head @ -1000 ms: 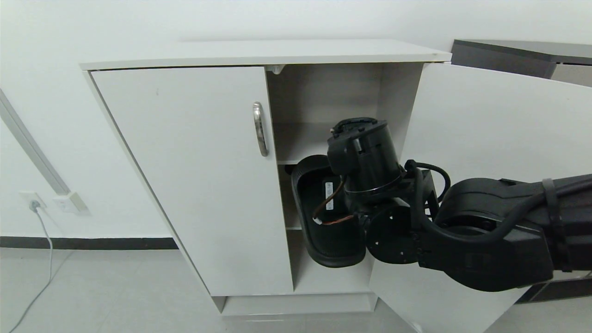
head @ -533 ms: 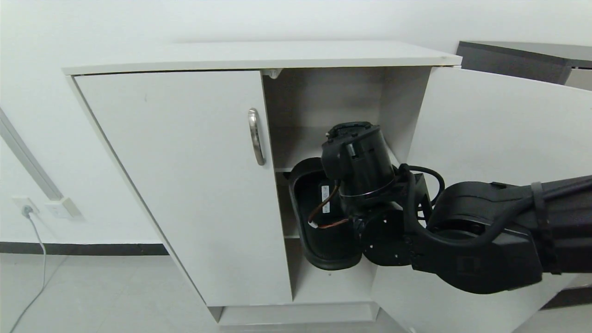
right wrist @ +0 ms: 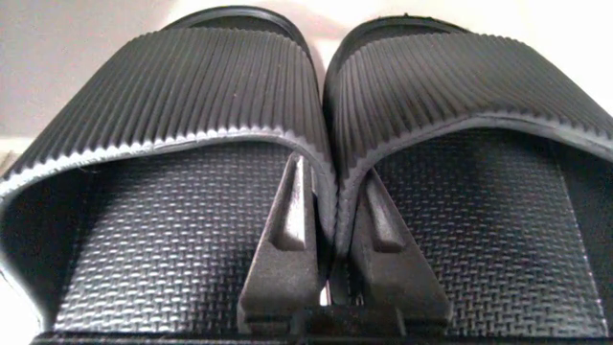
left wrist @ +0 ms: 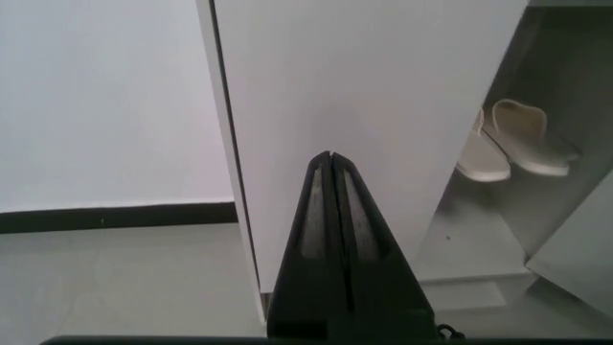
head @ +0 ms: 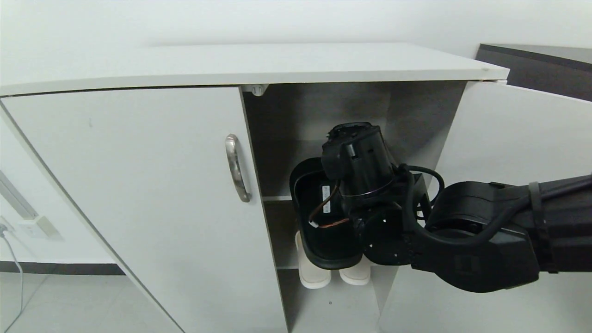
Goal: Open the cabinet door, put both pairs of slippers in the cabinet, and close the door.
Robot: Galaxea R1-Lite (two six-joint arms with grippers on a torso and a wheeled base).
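Head view: black slippers (head: 330, 245) at the open cabinet (head: 277, 64).
White slippers (head: 314, 277) lie inside it, lower down; our right fingers (right wrist: 292, 230) pinch the black pair, left fingers (left wrist: 316, 206) are closed.

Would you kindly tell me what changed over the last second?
The head camera moved nearer the white cabinet; nothing visibly shifted. The right gripper still clamps the pair of black ribbed rubber slippers before the open compartment, where the white slippers lie on a shelf.
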